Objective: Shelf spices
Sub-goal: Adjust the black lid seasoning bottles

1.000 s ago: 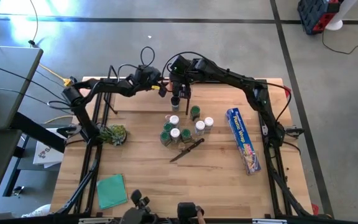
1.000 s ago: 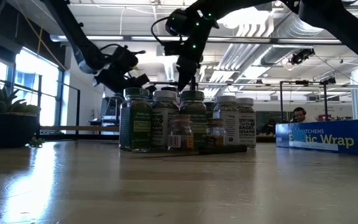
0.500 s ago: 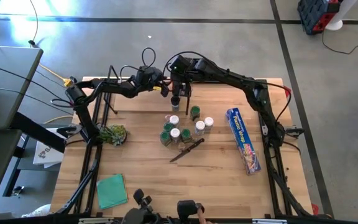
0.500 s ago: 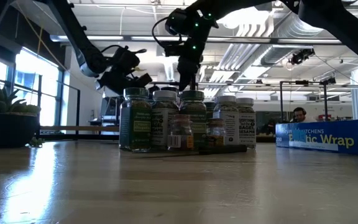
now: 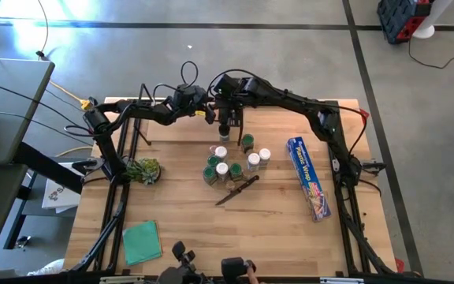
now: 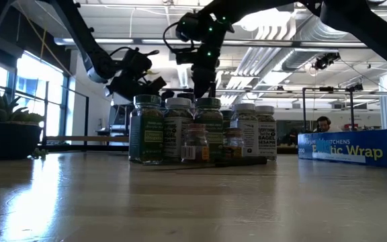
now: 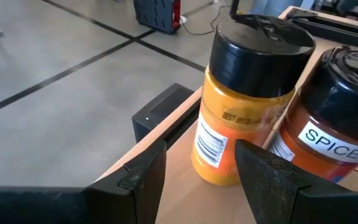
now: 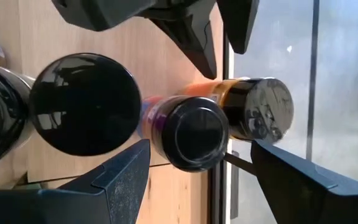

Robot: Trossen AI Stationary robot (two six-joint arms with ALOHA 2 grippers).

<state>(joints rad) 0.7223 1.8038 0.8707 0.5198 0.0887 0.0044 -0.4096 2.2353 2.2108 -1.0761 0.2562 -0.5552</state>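
Up on the shelf [image 5: 181,125] at the table's [image 5: 187,221] far edge stand several black-capped spice jars. In the left wrist view an orange jar [image 7: 244,102] sits at the plank's edge, touching a darker jar labelled "SPICES" [image 7: 328,124] beside it. The left claw [image 7: 194,171] hovers just short of the orange jar, fingers apart and holding nothing. From above, the right claw [image 8: 194,177] hangs over the same row, its fingers spread on either side of a black cap [image 8: 194,132] without touching it; a larger black cap [image 8: 84,102] sits just beside. Both claws meet near the shelf's middle in the high view. Nearer the table's centre, a cluster of jars [image 5: 231,162] with green and white caps waits on the wood, a dark-handled knife [image 5: 236,190] lying against it. Well to the right lies a blue wrap box [image 5: 308,177]; a small plant [image 5: 142,169] and a green cloth [image 5: 141,241] sit on the left.
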